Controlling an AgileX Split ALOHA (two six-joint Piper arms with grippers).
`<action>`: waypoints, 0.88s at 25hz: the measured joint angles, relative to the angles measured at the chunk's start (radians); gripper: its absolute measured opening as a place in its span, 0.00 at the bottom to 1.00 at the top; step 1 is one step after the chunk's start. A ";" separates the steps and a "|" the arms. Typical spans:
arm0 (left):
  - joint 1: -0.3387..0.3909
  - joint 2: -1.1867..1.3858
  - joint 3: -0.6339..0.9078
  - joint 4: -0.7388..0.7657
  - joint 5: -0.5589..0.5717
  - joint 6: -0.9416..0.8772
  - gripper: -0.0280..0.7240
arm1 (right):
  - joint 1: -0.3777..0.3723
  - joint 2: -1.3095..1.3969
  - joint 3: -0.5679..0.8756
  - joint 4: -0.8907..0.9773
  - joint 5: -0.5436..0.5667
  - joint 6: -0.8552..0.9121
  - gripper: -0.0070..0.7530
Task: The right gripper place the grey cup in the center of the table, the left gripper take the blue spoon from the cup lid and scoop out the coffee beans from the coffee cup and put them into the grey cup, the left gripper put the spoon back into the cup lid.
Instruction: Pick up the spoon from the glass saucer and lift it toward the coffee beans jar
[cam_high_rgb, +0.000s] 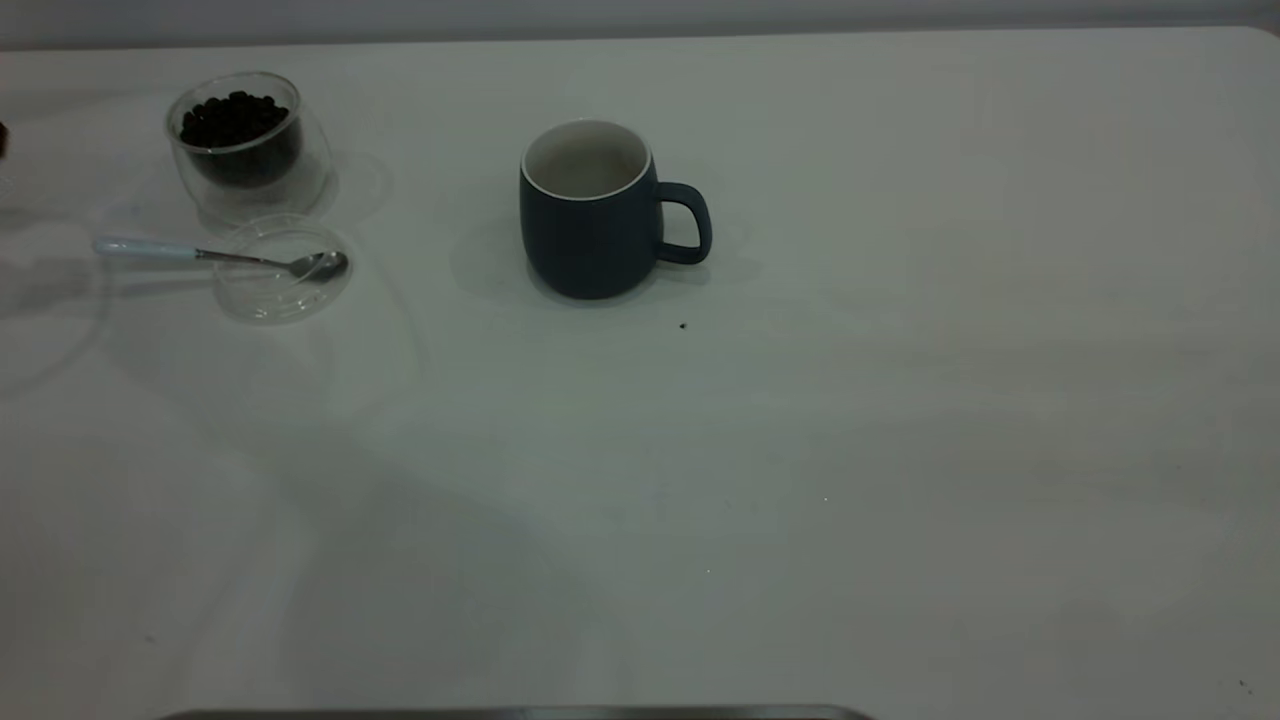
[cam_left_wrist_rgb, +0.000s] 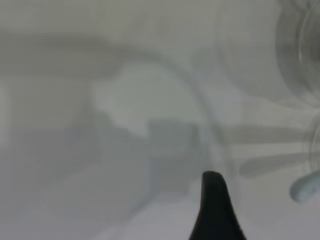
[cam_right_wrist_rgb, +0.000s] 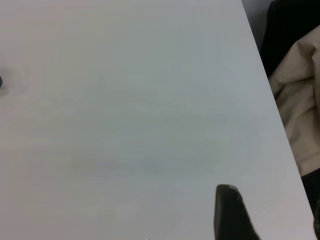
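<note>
The grey cup (cam_high_rgb: 596, 215) stands upright near the table's middle, its white inside empty and its handle to the right. The coffee cup (cam_high_rgb: 245, 145) stands at the far left, holding the coffee beans (cam_high_rgb: 233, 117). Just in front of it lies the cup lid (cam_high_rgb: 283, 272). The blue spoon (cam_high_rgb: 215, 254) rests with its bowl in the lid and its pale handle pointing left. The handle's end shows in the left wrist view (cam_left_wrist_rgb: 305, 189), close to my left gripper (cam_left_wrist_rgb: 215, 210), which is seen only in part. My right gripper (cam_right_wrist_rgb: 230, 215) is over bare table, holding nothing in view.
The white table (cam_high_rgb: 800, 450) has a dark speck (cam_high_rgb: 683, 325) in front of the grey cup. In the right wrist view the table's edge (cam_right_wrist_rgb: 265, 80) runs beside a beige cloth (cam_right_wrist_rgb: 300, 95). A dark bit at the exterior view's left edge (cam_high_rgb: 3, 138) is part of the left arm.
</note>
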 joint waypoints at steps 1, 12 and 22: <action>-0.002 0.029 -0.031 0.000 0.021 0.000 0.81 | 0.000 0.000 0.000 0.000 0.000 0.000 0.49; -0.030 0.220 -0.212 0.001 0.221 0.133 0.81 | 0.000 0.000 0.000 0.000 0.000 0.000 0.49; -0.057 0.261 -0.218 -0.098 0.250 0.217 0.81 | 0.000 0.000 0.000 0.000 0.000 0.000 0.49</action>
